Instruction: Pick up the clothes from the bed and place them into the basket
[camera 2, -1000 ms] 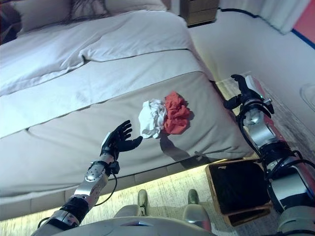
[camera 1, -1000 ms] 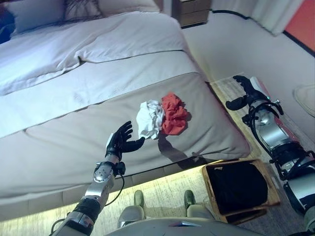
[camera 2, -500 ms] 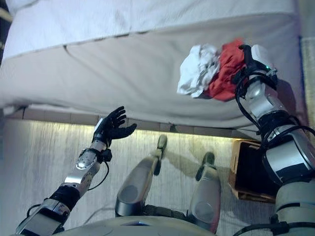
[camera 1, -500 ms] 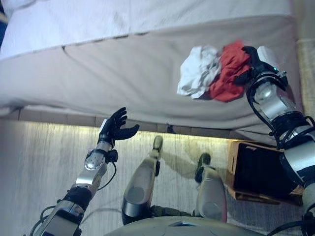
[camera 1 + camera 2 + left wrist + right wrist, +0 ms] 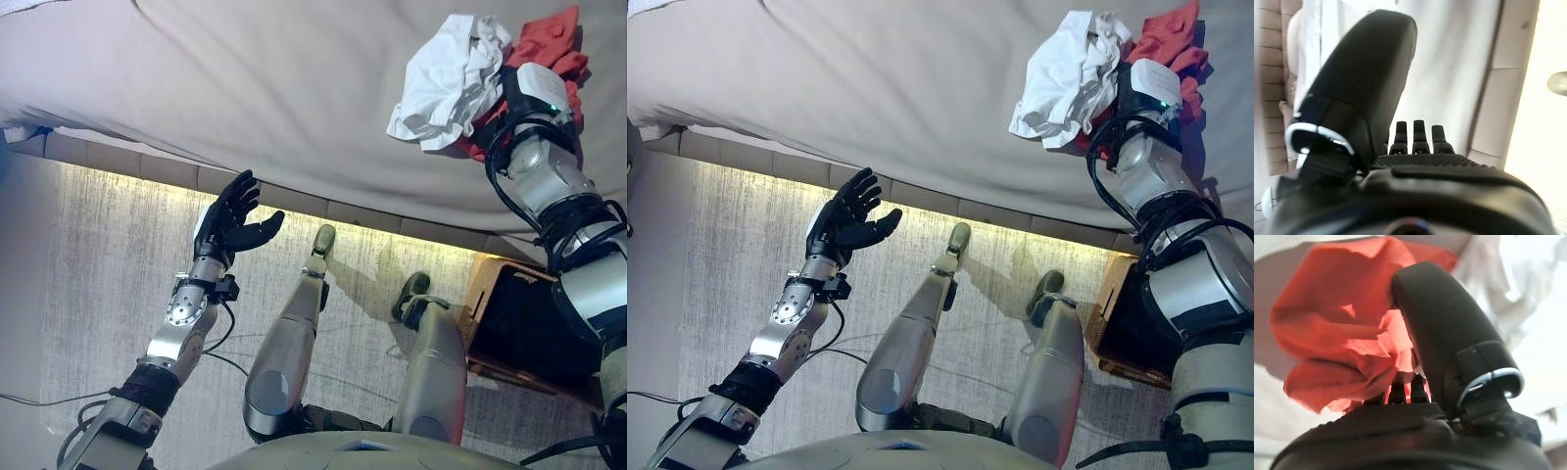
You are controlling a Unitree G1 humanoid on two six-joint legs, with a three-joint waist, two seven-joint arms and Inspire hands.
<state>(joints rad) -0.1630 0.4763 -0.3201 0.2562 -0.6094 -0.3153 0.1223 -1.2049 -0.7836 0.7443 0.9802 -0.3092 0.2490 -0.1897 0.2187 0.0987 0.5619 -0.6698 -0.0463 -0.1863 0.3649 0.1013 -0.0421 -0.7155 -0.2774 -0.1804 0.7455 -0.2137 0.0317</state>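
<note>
Reaching farther in, the right hand [image 5: 1449, 338] now buries its fingers in the red garment [image 5: 1337, 333] on the bed [image 5: 245, 88], grip unclear; white garment [image 5: 441, 73] alongside; left hand [image 5: 227, 220] hangs open, far off.

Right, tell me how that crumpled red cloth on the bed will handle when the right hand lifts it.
The crumpled red cloth is bunched in soft folds, so it will likely go limp and drape. It looks thin, so probably light. The crumpled white cloth lies against it and may drag along. The right hand is pushed into the folds.
</note>
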